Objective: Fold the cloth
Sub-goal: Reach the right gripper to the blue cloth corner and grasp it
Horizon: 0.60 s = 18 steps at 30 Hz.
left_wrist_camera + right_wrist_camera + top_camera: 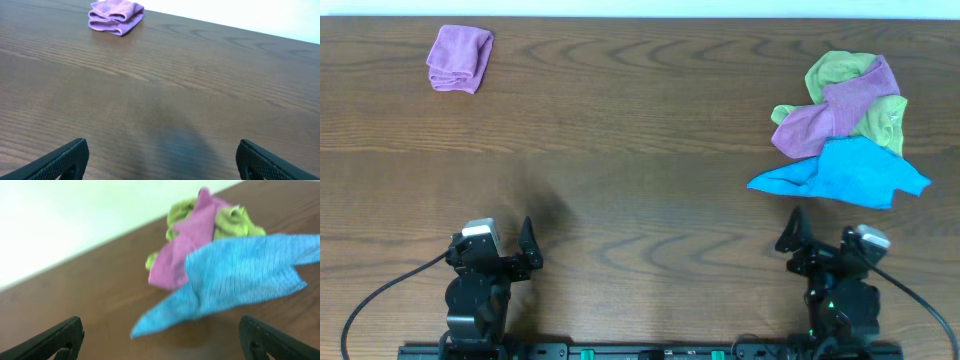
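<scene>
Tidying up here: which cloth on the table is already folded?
The lone purple cloth at far left, neatly folded. The blue cloth, green cloth and other purple cloth lie crumpled in a heap at right.

Probably a robot lab: wood-grain table [640,170], plain white wall [75,220].

1 folded purple cloth [460,59] lies at the far left of the wooden table [640,160]. At far right, a crumpled purple cloth [835,112] drapes over a lime-green cloth [830,70], seemingly 1 piece.
</scene>
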{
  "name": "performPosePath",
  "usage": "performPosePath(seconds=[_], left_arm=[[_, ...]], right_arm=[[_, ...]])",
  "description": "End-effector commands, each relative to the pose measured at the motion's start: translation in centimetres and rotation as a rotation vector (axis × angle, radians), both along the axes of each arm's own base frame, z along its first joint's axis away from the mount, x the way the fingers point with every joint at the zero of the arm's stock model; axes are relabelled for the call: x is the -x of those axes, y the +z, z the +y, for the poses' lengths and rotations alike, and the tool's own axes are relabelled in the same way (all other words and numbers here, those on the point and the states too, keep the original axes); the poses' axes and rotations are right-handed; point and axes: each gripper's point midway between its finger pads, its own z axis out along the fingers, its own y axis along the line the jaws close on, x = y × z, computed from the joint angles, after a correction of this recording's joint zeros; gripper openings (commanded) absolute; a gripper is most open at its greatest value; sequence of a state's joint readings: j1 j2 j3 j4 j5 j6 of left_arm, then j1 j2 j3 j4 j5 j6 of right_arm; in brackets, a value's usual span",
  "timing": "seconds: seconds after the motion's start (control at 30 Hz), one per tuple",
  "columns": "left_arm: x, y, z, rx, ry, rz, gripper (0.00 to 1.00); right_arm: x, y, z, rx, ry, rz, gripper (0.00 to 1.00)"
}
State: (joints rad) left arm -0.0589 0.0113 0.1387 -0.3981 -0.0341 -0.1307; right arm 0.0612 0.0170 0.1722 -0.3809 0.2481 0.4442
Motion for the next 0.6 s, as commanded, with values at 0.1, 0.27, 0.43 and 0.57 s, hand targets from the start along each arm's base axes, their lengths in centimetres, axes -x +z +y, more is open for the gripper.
performPosePath(seconds=[0.1, 0.27, 0.43, 0.57], left_arm=[[0.0, -0.9, 0.5, -0.007, 0.023, 0.017, 0.95], [0.0, -0.9, 0.5, -0.007, 0.023, 0.017, 0.96], [0.0, -0.9, 0.5, -0.007, 0.023, 0.017, 0.95], [0.0, -0.9, 0.5, -0.007, 0.023, 0.017, 0.96]], right_arm=[[-1.8, -0.1, -3.5, -0.057, -0.177, 0.013, 0.99], [-5.4, -1.2, -5.1, -0.091, -0.167, 0.136, 0.99], [-12.7, -0.2, -7.8, -0.11, -0.108, 0.286, 0.99], [-16.9, -1.2, -6.4, -0.183, 0.025, 0.347, 0.99]])
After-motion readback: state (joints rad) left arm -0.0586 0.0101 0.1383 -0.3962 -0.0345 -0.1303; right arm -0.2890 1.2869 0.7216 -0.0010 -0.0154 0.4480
